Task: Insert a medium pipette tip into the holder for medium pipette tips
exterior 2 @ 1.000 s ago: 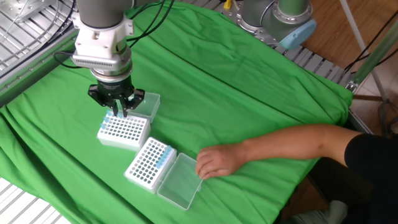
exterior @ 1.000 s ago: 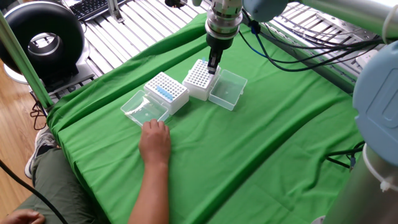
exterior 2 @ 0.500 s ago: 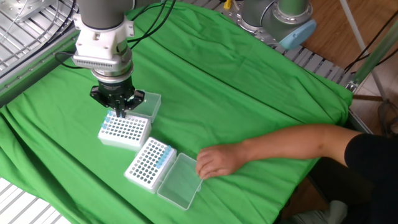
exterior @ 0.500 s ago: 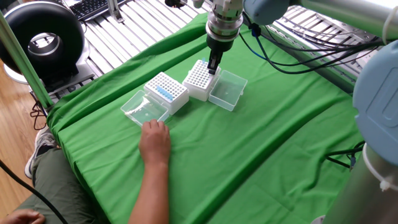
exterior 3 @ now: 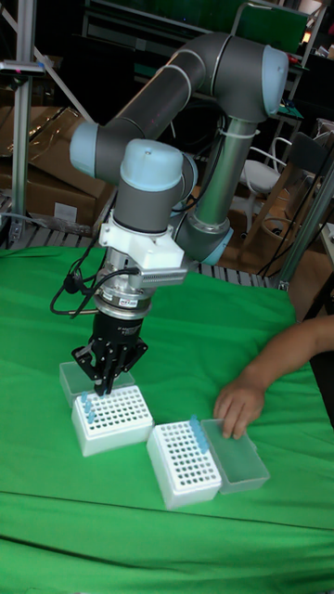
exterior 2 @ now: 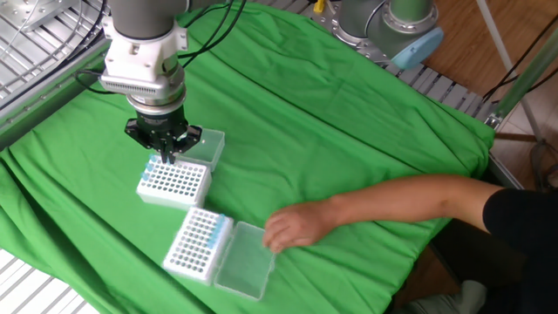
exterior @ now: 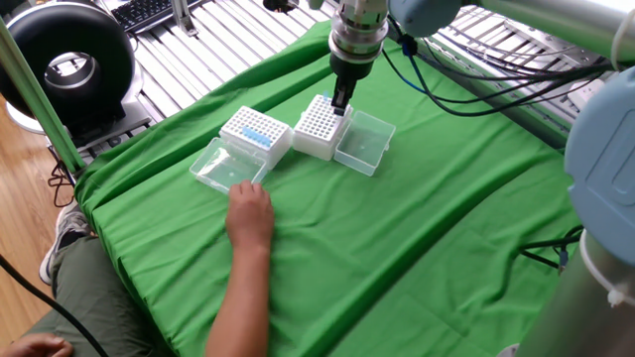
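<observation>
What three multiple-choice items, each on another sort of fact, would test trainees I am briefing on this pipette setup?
1. Where is the tool?
A. Over the edge of the tip rack that stands farther from the person's hand
B. Over the clear lid by the hand
C. Off the cloth

2. What colour is the cloth?
A. Blue
B. Green
C. Grey

3. How does the person's hand lie?
A. Raised high above the table
B. Gripping the arm
C. At the clear lid of the nearer rack

Key: 1 A, the tool hangs right above one end of the farther rack; 2 B, the whole table cover is green; 3 C, the hand lies low at that lid's edge.
</observation>
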Controlling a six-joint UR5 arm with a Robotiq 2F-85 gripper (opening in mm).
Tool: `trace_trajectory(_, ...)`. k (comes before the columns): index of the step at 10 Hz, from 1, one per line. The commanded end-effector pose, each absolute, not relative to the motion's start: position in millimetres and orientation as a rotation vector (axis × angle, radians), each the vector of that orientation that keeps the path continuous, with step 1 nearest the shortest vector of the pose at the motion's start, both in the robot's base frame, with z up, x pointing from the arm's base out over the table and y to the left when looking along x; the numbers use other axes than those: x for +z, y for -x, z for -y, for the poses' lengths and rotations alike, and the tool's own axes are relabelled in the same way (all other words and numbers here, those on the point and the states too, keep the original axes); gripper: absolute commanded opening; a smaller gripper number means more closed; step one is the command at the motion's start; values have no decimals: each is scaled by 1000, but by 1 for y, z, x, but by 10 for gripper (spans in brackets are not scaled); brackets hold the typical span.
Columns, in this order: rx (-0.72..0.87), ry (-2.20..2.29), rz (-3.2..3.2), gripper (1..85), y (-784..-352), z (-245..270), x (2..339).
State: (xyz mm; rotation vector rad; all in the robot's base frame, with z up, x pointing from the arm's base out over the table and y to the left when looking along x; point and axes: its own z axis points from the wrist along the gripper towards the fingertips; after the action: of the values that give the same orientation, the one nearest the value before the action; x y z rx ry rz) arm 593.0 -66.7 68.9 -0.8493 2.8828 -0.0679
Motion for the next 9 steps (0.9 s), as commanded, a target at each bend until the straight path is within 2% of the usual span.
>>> trace_trajectory(1,-69,833,-2900,30,-593,66,86)
trace_trajectory(5,-90,834,-2942,23,-593,56,119)
trace_trajectory(9,-114,798,-2960,23,-612,29,149)
